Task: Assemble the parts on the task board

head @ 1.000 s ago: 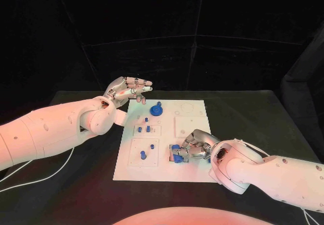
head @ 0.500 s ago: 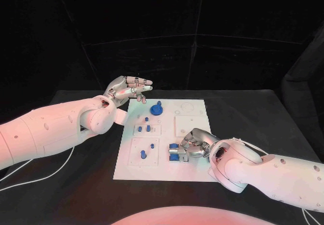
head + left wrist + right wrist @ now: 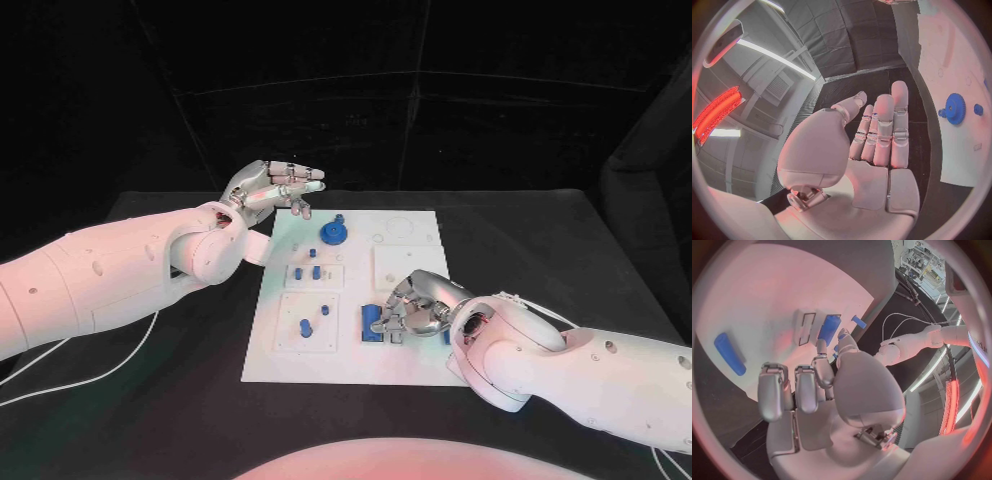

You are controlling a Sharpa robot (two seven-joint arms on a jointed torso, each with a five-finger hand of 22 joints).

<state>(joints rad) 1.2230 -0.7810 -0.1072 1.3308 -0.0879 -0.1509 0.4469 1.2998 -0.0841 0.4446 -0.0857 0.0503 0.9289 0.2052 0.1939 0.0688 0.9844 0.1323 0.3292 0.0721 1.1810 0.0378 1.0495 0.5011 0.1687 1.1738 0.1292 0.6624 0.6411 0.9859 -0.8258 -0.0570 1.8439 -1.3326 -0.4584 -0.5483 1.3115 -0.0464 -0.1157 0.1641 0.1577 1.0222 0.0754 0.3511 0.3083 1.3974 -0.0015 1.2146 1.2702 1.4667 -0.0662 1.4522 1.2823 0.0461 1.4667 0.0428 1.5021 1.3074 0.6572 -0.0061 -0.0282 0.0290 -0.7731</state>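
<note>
Head view: on the left, the left hand (image 3: 274, 187) is up in the air past the far left corner of the task board (image 3: 418, 375). Its fingers (image 3: 882, 127) are straight and side by side, with nothing in them. The white board lies in the middle of the black bench (image 3: 577, 250). A blue gear (image 3: 333, 235) sits near its far edge. Small blue pegs (image 3: 306, 272) stand in the middle. Further right, the right hand (image 3: 418, 310) is over the near side of the board, its fingers pinching a blue part (image 3: 378, 325).
</note>
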